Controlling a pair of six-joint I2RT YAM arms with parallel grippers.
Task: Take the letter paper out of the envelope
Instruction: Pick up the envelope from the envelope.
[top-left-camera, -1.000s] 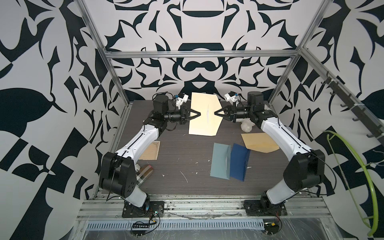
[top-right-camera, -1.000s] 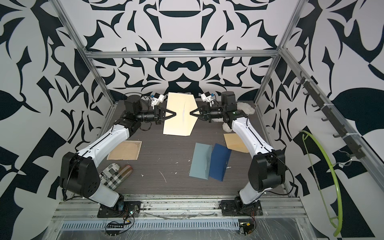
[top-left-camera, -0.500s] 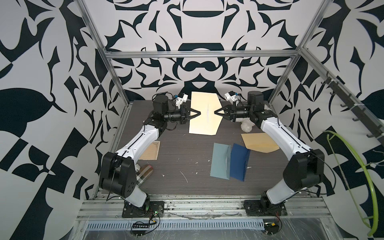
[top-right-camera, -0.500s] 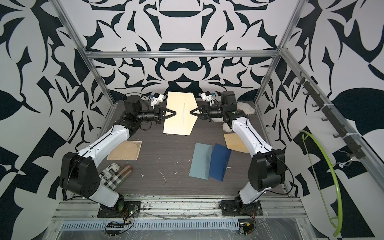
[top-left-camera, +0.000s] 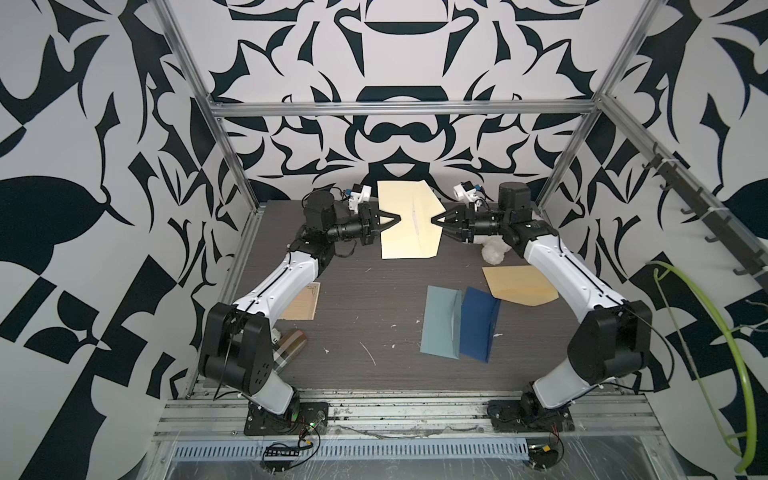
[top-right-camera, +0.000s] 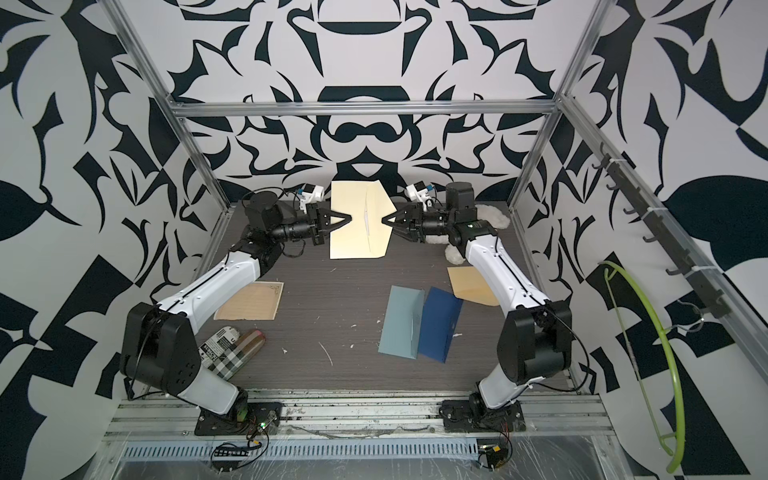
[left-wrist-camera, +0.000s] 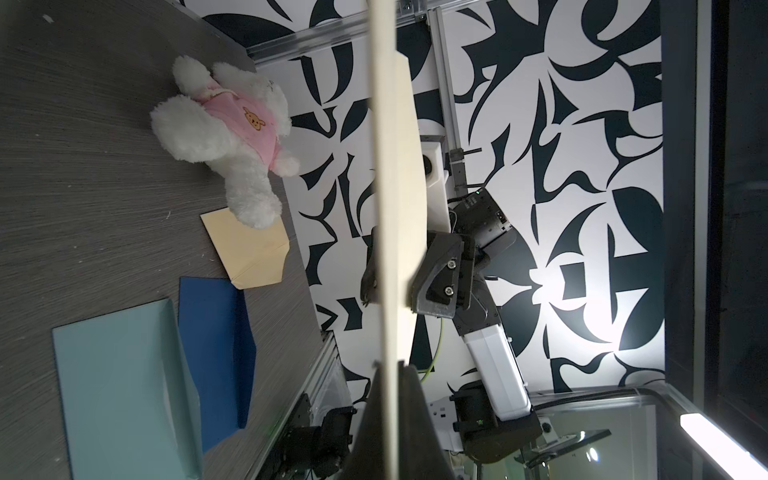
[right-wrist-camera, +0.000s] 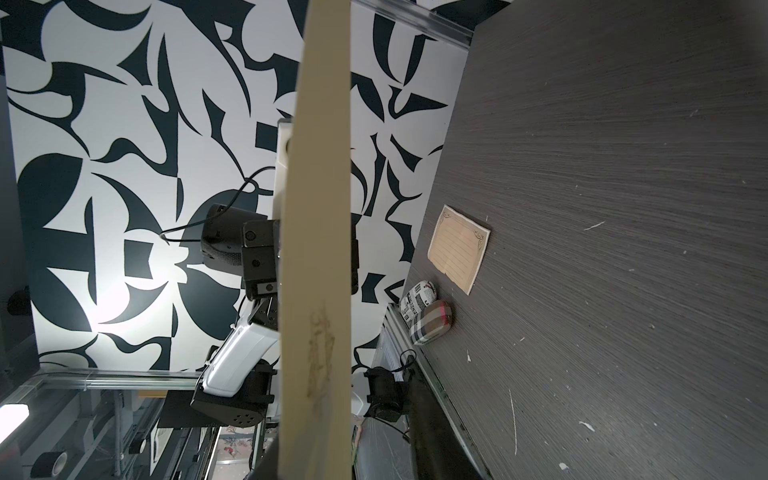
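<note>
Left wrist view looks along the cream envelope, seen edge-on. The left gripper is pinched tight on its nearest edge and holds it up between the two arms. At the envelope's opposite edge the right gripper faces the left one. Its two fingers stand apart with the envelope between them, and whether either pad presses on it cannot be told. Whether letter paper sits inside cannot be told either.

Below the grippers and further off, a light blue envelope and a dark blue envelope lie side by side on the table. Beyond them, on the right gripper's side, are a tan envelope and a white plush toy in pink. Under the left arm, a lined sheet lies flat.
</note>
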